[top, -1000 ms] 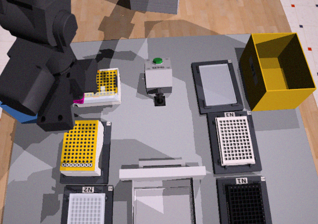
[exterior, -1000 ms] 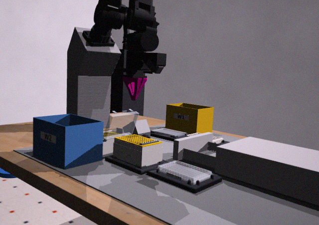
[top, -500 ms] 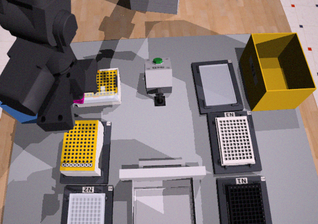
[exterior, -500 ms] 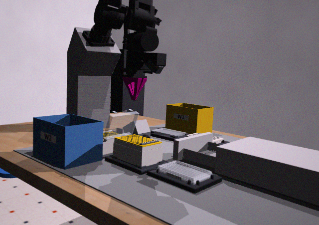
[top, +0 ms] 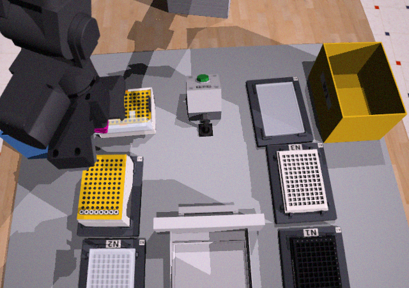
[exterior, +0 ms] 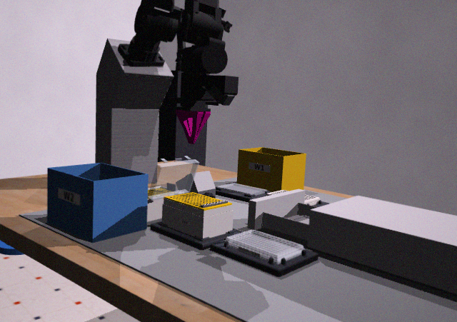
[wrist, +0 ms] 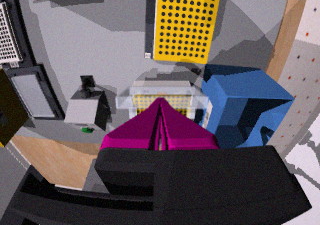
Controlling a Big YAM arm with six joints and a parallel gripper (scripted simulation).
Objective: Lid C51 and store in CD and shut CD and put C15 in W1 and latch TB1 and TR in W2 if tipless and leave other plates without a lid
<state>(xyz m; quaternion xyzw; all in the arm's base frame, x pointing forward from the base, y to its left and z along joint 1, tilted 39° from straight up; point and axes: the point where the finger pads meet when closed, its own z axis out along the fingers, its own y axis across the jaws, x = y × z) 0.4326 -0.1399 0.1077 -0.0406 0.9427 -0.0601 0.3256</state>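
My gripper [top: 101, 129] [exterior: 192, 137] [wrist: 160, 103], with magenta fingers, is shut and empty. It hangs high above the tip box TB1 [top: 138, 106] [exterior: 159, 191] [wrist: 162, 97], whose lid [exterior: 173, 171] stands tilted open. The tip rack TR [top: 103, 187] [exterior: 197, 210] [wrist: 187, 12] sits in its nest, with white tips in one edge row. The clear plate [top: 111, 267] [exterior: 263, 243] sits in N2 without a lid. The white plate [top: 302, 179] [exterior: 312, 199] sits in N3. The plate lid [top: 279, 108] [exterior: 241, 188] [wrist: 30, 93] lies on LP. The drawer [top: 208, 222] [exterior: 275, 203] of cooler CD is open.
The yellow bin W1 [top: 362, 126] [exterior: 293, 170] stands by LP. The blue bin W2 [top: 23, 147] [exterior: 97, 204] [wrist: 243, 101] stands beside TB1, mostly behind my arm. The green key DONE [top: 202, 78] [wrist: 86, 129] is near TB1. A black plate [top: 315, 262] sits in N1. CD's housing [exterior: 387, 233] lies along one side.
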